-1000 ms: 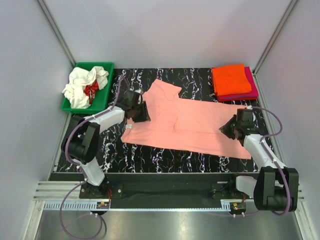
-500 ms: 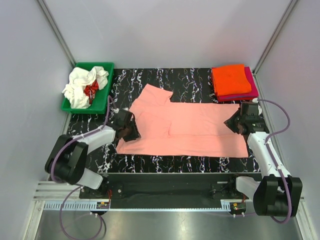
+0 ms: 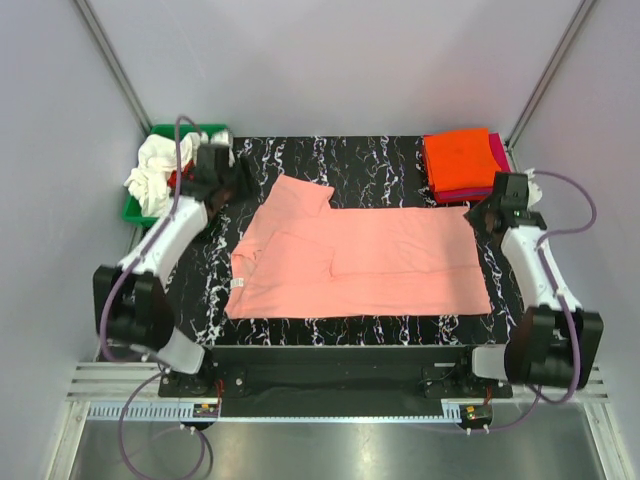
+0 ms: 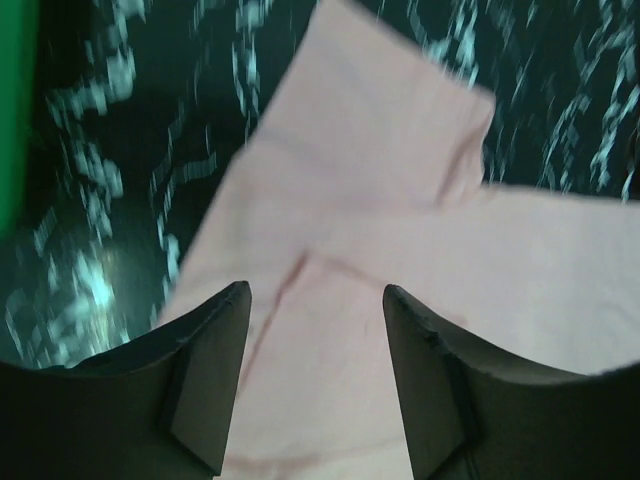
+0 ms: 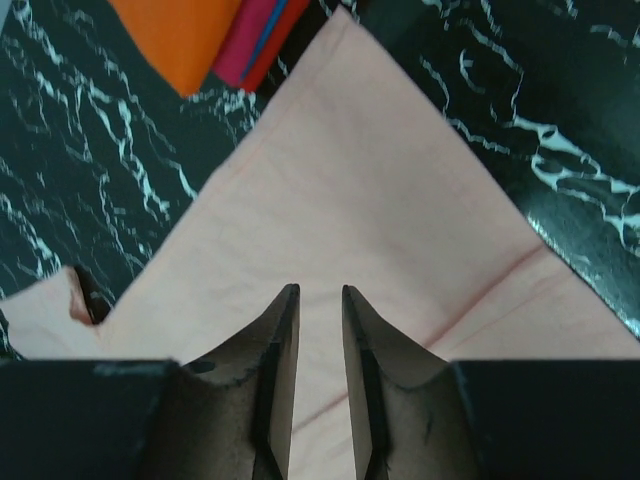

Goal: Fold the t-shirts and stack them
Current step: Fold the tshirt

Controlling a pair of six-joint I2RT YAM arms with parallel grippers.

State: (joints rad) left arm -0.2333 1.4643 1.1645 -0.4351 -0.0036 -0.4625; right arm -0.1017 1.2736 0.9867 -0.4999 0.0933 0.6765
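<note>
The salmon-pink t-shirt is lying spread flat across the middle of the black marble-patterned table, with one sleeve pointing toward the far left and its hem edge facing the right side. A straight seam or crease is running across the cloth in both wrist views. The left gripper is hovering at the far-left part of the table, beside the green bin, and clear of the shirt. Its wrist view is showing the claw spread wide, with nothing between the fingers. The right gripper is hanging over the shirt's far-right corner. Its claw is parted by only a narrow slot, and no cloth is showing pinched in it. The folded stack is sitting at the far-right corner of the table, just beside that shirt corner. The orange t-shirt is lying on top of the stack and the magenta t-shirt is lying beneath it. The white t-shirts and a red t-shirt are lying crumpled in the bin.
</note>
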